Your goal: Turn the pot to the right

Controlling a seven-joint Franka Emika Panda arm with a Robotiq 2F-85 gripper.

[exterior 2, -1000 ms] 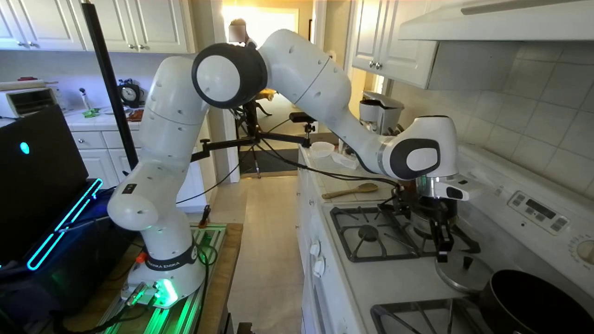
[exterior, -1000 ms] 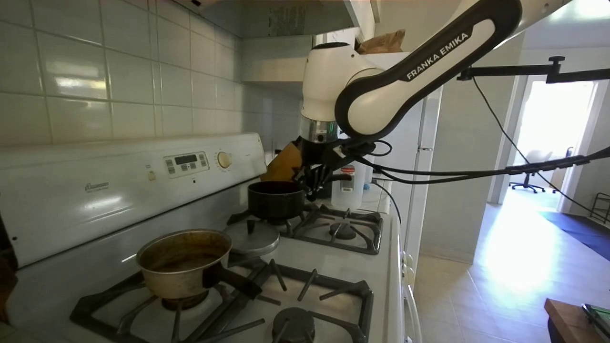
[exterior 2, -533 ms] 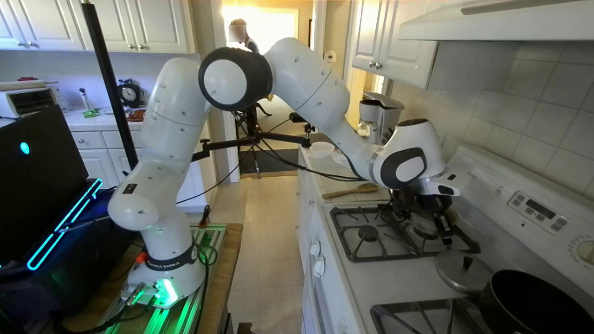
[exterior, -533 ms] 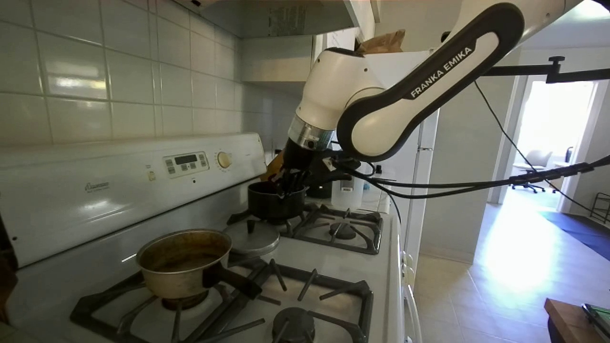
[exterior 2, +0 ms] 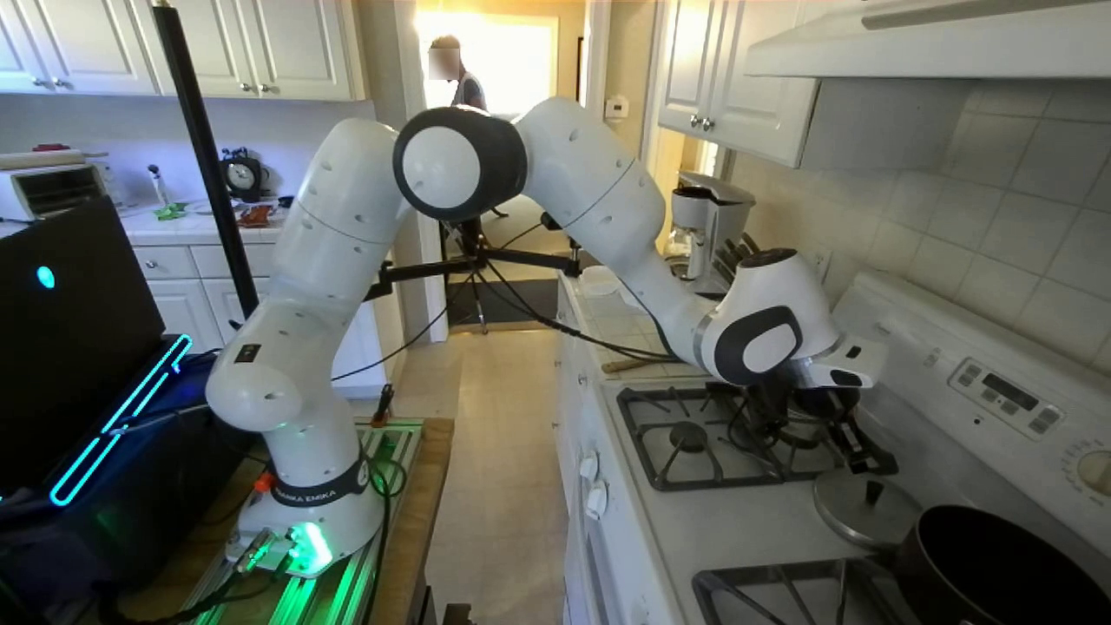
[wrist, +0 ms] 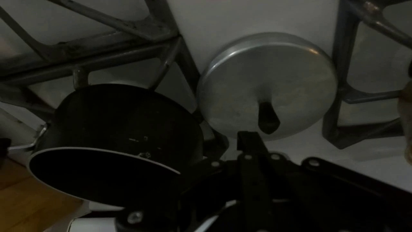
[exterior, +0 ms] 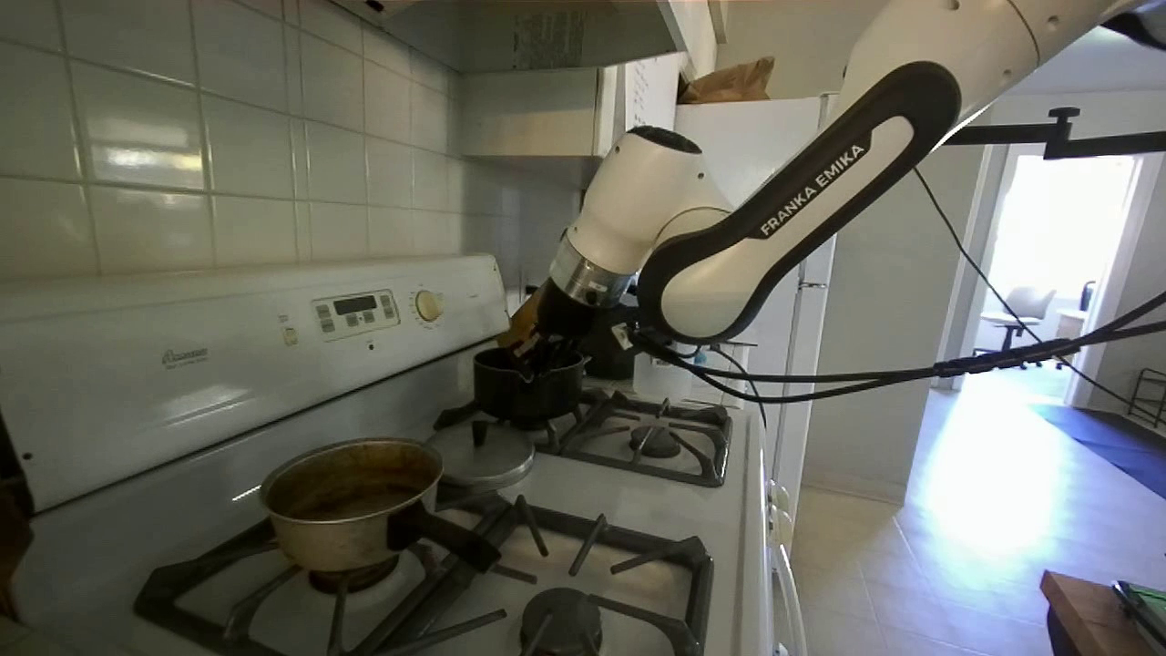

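The black saucepan, the pot, sits on a rear burner. Its wall shows in an exterior view (exterior: 519,396), and the pot also shows in an exterior view (exterior 2: 998,555) and on the left of the wrist view (wrist: 122,119). Its handle (wrist: 4,146) only just enters at the wrist view's left edge. My gripper (wrist: 252,141) is shut and empty, its fingertips together. It also shows in both exterior views (exterior: 528,367) (exterior 2: 857,462). It hangs tilted beside the pot, over the lid's side, apart from the pot in an exterior view. Dark linkage hides part of the pot's rim.
A round metal lid (wrist: 289,74) with a black knob lies between the burners, just past my fingertips. A tan metal pot (exterior: 337,538) stands on the other rear burner. Burner grates (exterior 2: 686,434) and the stove's back panel (exterior: 228,364) are close by.
My gripper has tilted and moved toward the stove's back panel, near the lid, and the arm's elbow has come lower. The black pot, the tan pot and the lid have not moved.
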